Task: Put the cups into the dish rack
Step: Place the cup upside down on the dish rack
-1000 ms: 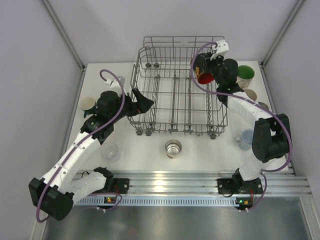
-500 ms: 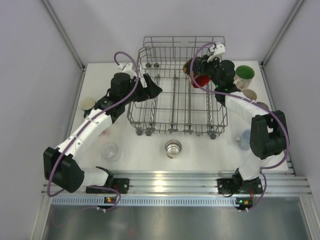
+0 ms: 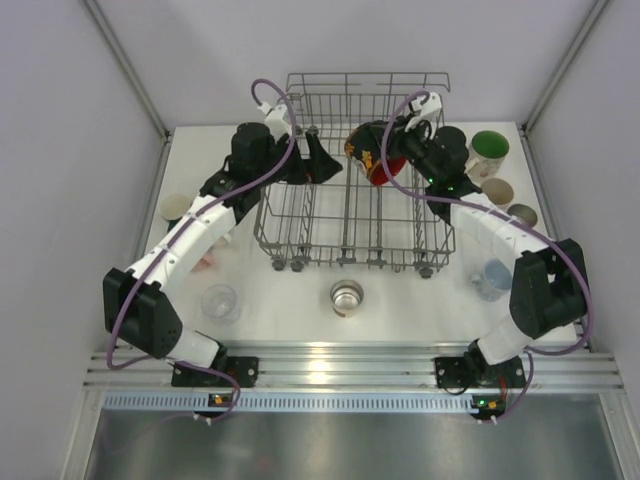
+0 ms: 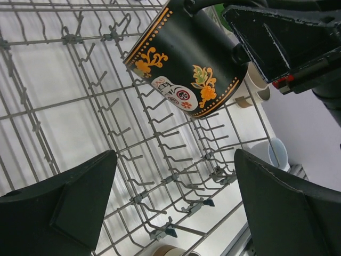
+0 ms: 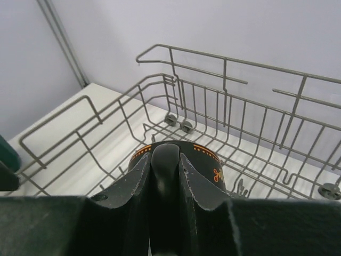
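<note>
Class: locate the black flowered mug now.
The mug hangs in the right gripper over the far middle of the dish rack, top view, open left gripper to its left.

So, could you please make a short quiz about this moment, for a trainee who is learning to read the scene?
1. True or false: the left end effector holds a cup.
2. What does the right end effector grip? A: a pink plate. B: the black mug with orange flower pattern. C: nothing.
3. Fill in: the shiny steel cup stands ____ the grey wire dish rack (inside or outside).

Key: 1 false, it is open and empty. 2 B, by the handle, above the rack. 3 outside, in front of it.
</note>
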You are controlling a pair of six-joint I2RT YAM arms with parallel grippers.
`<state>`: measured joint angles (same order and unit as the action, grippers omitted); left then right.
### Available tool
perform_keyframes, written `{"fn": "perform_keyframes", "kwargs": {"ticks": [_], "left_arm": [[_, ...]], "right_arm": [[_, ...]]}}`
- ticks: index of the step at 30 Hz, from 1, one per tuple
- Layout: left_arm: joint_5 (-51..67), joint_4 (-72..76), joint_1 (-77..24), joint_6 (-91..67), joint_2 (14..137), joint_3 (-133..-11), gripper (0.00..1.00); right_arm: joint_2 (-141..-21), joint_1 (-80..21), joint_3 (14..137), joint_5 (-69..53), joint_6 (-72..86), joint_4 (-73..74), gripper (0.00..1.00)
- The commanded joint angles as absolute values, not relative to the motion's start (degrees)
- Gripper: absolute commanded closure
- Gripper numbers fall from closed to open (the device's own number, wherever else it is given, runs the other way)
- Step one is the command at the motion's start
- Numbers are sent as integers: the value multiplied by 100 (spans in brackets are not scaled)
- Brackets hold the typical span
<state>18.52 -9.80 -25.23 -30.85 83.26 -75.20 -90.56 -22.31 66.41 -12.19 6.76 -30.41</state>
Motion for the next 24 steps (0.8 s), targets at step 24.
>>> {"fn": "perform_keyframes", "kwargs": {"ticks": [24], "left_arm": [[3172, -53, -1961, -2127, 9413, -8253, 2]], "right_arm": [[-9008, -2347, 7127, -2056, 1828, -5088, 100]]}}
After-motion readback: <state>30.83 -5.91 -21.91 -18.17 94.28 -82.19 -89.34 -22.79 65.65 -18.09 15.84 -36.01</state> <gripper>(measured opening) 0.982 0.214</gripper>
